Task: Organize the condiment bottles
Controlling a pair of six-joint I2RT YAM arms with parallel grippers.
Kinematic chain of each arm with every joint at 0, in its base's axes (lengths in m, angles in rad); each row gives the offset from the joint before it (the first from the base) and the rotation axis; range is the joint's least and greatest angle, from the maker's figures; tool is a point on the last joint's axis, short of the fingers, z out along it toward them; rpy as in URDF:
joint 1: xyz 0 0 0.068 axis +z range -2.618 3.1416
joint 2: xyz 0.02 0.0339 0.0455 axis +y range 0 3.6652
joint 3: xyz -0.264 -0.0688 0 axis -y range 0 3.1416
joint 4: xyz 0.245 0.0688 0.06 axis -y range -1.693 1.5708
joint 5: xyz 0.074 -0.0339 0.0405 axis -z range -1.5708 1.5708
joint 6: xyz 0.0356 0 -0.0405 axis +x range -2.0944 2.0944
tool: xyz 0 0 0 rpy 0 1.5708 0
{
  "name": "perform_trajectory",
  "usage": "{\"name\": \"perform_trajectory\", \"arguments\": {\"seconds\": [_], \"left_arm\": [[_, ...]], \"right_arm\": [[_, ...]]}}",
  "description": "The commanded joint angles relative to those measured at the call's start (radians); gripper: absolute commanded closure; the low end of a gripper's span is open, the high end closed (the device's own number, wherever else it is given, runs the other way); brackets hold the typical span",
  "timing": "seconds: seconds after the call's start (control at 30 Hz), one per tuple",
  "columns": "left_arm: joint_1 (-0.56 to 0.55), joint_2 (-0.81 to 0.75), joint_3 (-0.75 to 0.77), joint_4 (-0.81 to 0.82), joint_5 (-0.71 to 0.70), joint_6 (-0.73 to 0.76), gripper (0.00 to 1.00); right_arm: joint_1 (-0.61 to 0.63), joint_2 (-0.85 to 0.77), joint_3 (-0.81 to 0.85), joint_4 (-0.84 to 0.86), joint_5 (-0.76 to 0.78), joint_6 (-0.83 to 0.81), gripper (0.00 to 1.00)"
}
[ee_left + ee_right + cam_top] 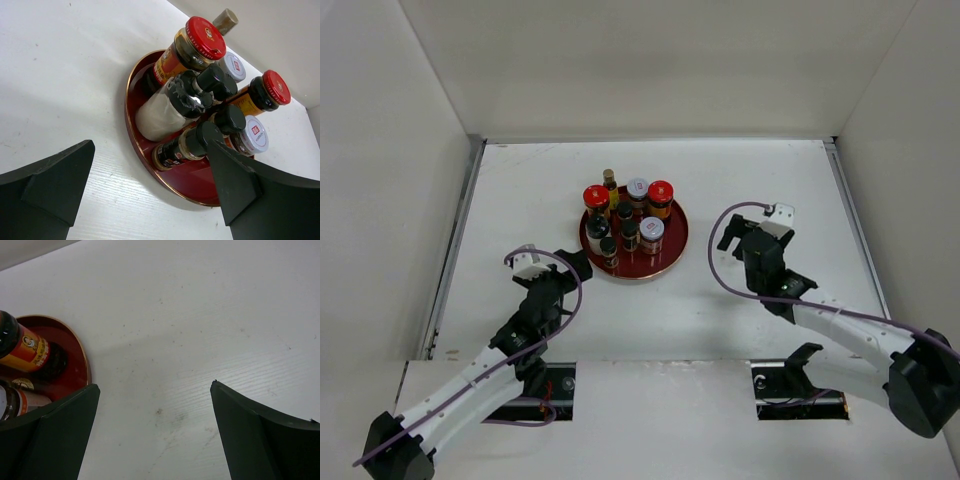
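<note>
My left gripper (572, 266) and right gripper (730, 232) gape empty; I'd square up on the small dark black-capped bottle (608, 248) at the lower-left rim of the round red tray (665, 258).

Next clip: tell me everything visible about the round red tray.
The round red tray is a shallow, glossy dark-red dish, lacquer-like, with a low raised wall and a thin gold-coloured edge. It lies flat near the middle of the white table. The condiment bottles and jars all stand upright inside it, crowded toward its far left, leaving its near right floor bare. Nothing else visibly touches it.
</note>
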Motion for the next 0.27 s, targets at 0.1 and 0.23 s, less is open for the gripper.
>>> {"name": "perform_trajectory", "arguments": {"seconds": [0.1,0.23], "left_arm": [[0.006,0.010,0.042,0.013,-0.013,-0.010,0.00],[0.002,0.027,0.047,0.016,-0.013,-0.005,0.00]], "right_arm": [[-0.014,0.036,0.001,0.085,-0.042,0.008,0.00],[-0.009,0.092,0.024,0.078,-0.047,0.001,0.00]]}}
